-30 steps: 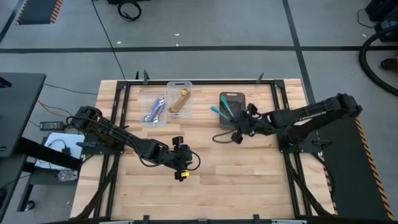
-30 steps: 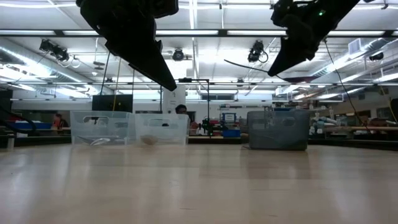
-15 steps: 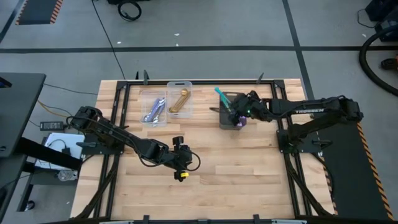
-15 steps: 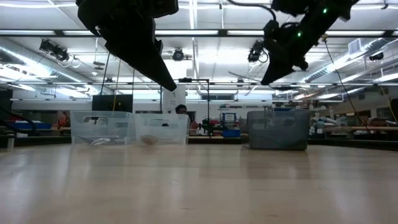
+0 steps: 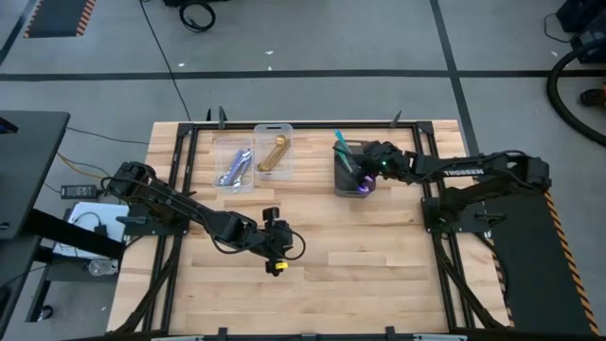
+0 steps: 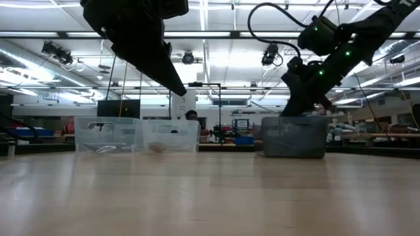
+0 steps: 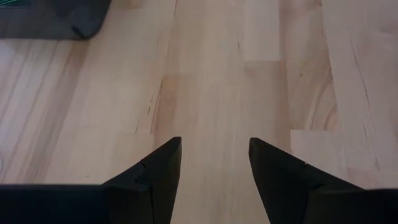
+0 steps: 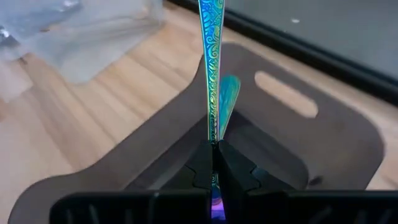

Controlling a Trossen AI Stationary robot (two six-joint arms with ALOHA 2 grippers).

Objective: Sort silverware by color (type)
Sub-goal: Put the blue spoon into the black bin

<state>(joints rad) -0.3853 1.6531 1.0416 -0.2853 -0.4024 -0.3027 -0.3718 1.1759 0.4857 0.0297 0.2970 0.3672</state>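
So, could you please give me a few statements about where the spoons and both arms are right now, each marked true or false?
1. The right pincer is shut on an iridescent spoon. True.
2. That spoon is over the clear bins. False: it is over the dark grey bin.
3. The left pincer holds a gold spoon. False: it is open, empty, above bare table.
4. A gold spoon lies in a clear bin. True.
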